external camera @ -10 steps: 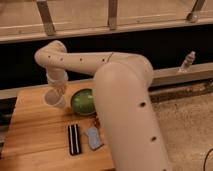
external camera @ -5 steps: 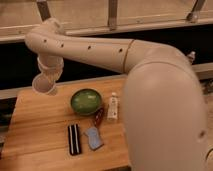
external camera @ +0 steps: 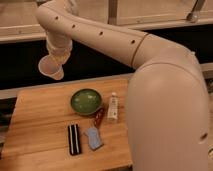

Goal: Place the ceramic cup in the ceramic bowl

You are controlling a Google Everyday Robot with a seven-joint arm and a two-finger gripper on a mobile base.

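Note:
The off-white ceramic cup [external camera: 50, 68] hangs tilted in the air at the end of my arm, above and to the left of the table's back edge. My gripper [external camera: 57, 57] is shut on it, mostly hidden by the wrist and the cup. The green ceramic bowl [external camera: 86, 101] sits on the wooden table [external camera: 35, 125], below and to the right of the cup. Nothing is in the bowl.
A white upright bottle [external camera: 113, 106] stands just right of the bowl. A red object [external camera: 98, 117], a blue-grey object [external camera: 93, 138] and a black rectangular object [external camera: 74, 139] lie in front of the bowl. My large arm covers the table's right side.
The cup has been lifted from lower in the air beside the bowl to well above the table. The arm has swung up, uncovering the bowl and the bottle.

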